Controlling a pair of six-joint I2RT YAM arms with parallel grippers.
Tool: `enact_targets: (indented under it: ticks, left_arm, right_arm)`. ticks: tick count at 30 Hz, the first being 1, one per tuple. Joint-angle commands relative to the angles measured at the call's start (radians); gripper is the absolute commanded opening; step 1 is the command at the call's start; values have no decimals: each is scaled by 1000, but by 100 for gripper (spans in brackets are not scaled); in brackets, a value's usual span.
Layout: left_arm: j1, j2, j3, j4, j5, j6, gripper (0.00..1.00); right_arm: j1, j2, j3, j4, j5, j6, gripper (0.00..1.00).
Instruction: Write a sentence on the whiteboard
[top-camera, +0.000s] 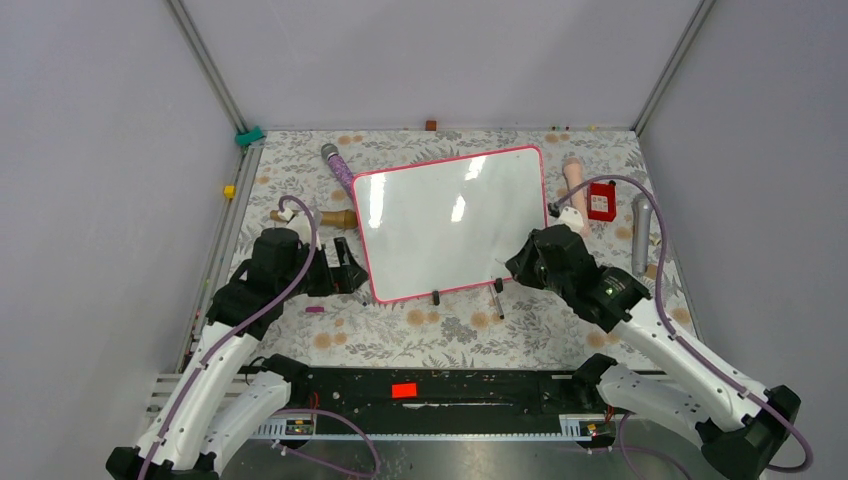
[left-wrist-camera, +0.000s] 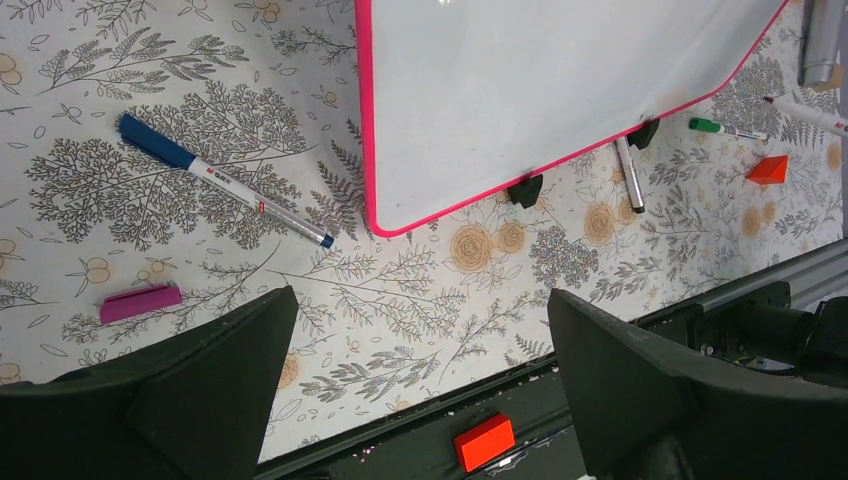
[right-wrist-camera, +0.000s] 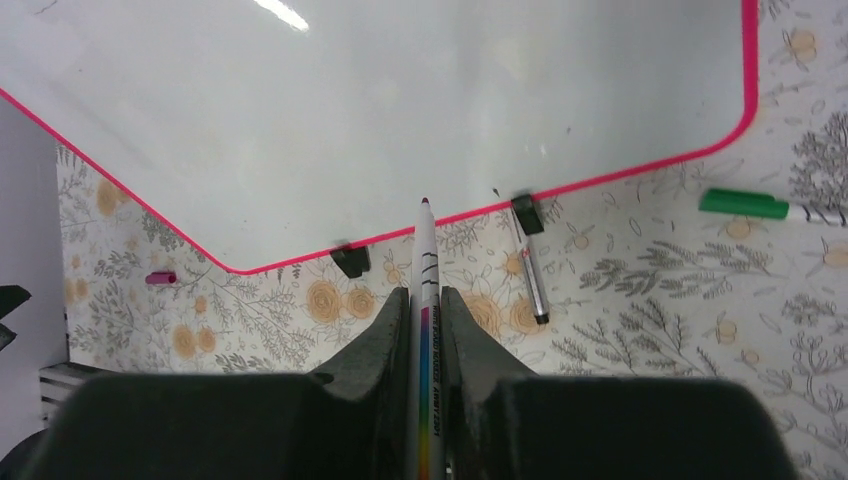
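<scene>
Glossy white, pink-framed whiteboard (top-camera: 450, 225); at its four o'clock right gripper (right-wrist-camera: 425, 297) clamps a rainbow-striped marker (right-wrist-camera: 424, 245); left gripper (left-wrist-camera: 420, 300) gapes.

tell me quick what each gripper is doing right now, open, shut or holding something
left gripper: open, holding nothing
right gripper: shut on the marker

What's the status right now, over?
Left gripper open. Right gripper shut on marker, tip at whiteboard edge. No sentence visible. Loose pen beside that edge.
</scene>
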Motion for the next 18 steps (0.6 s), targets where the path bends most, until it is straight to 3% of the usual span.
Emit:
enact_targets:
  ticks: [1,18]
  left_arm:
    - [-4,-6,-1,50,25,19,99]
    - [-4,-14,-5,55,32,23,99]
  right_arm:
    - [-3,51,61,165,-17,-191,0]
    - [-4,87,76,353,-54,-393,0]
